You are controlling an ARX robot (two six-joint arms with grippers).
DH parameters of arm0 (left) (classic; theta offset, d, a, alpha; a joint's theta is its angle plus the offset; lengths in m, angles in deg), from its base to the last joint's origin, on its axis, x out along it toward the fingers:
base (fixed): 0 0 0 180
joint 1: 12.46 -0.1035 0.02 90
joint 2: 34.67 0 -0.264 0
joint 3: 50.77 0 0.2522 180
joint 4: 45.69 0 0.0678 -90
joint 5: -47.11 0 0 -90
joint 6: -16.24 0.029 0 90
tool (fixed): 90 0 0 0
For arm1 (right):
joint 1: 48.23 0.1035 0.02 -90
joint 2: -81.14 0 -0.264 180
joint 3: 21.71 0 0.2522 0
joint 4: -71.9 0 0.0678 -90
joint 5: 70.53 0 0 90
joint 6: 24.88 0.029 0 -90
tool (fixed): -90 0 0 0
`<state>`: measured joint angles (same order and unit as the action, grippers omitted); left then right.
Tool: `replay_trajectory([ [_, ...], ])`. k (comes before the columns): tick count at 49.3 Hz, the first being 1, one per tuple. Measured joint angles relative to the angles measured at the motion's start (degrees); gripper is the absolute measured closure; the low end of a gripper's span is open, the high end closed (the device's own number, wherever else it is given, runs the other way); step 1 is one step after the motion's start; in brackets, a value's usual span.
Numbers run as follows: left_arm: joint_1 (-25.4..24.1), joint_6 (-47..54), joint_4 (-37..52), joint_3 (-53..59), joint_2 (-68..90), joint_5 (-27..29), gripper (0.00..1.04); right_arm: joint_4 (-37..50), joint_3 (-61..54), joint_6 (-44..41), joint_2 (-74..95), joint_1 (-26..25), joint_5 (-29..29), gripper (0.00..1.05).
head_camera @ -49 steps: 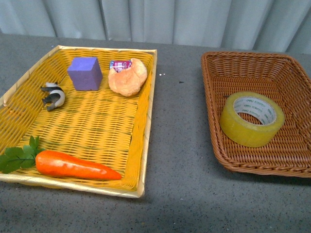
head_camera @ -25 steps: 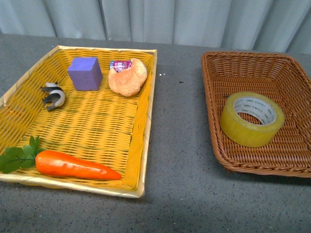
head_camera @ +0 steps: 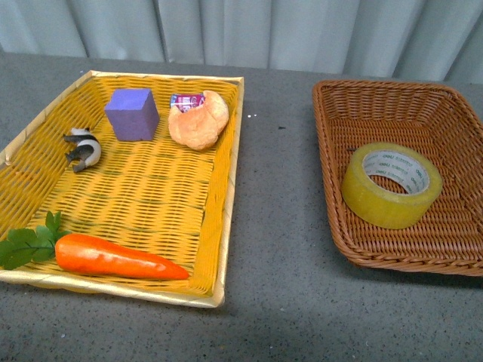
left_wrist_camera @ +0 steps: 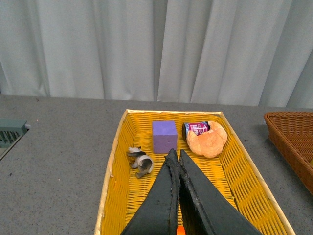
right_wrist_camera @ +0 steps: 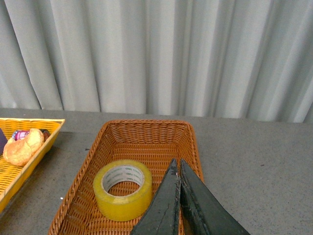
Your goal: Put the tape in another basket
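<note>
Both tools are seen only in the wrist views: the left tool (left_wrist_camera: 176,157) is held over the bright yellow woven tray (head_camera: 226,181) with its black fingers pressed together, gripping nothing, and the right tool (right_wrist_camera: 176,167) is likewise closed and empty above the dark brown woven wicker basket (head_camera: 332,128). Inside that basket the wide roll of translucent yellowish packing tape (head_camera: 391,185) is laid flat — alone, near the left wall. In the yellow tray are held a purple foam cube (head_camera: 132,114), a tan bread roll (head_camera: 198,120) with a small magenta-labelled can (head_camera: 186,100) just behind it, a black-and-white clip (head_camera: 83,149), and an orange plastic carrot (head_camera: 113,257) with green leaves along the front rim. Both containers are set well apart on the grey speckled tabletop (head_camera: 279,226).
</note>
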<state>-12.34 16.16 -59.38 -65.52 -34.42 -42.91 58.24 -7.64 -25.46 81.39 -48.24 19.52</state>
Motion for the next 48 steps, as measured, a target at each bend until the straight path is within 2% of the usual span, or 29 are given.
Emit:
replay_trajectory([
  [4, 0.0, 0.0, 0.0, 0.0, 0.0, 0.0, 0.98, 0.0, 0.0, 0.0, 0.0, 0.0, 0.0, 1.03],
  [9, 0.0, 0.0, 0.0, 0.0, 0.0, 0.0, 0.74, 0.0, 0.0, 0.0, 0.0, 0.0, 0.0, 0.8],
  [19, 0.0, 0.0, 0.0, 0.0, 0.0, 0.0, 0.43, 0.0, 0.0, 0.0, 0.0, 0.0, 0.0, 0.5],
  [29, 0.0, 0.0, 0.0, 0.0, 0.0, 0.0, 0.05, 0.0, 0.0, 0.0, 0.0, 0.0, 0.0, 0.11],
  [31, 0.0, 0.0, 0.0, 0.0, 0.0, 0.0, 0.06, 0.0, 0.0, 0.0, 0.0, 0.0, 0.0, 0.07],
  [35, 0.0, 0.0, 0.0, 0.0, 0.0, 0.0, 0.07, 0.0, 0.0, 0.0, 0.0, 0.0, 0.0, 0.1],
  [48, 0.0, 0.0, 0.0, 0.0, 0.0, 0.0, 0.06, 0.0, 0.0, 0.0, 0.0, 0.0, 0.0, 0.09],
])
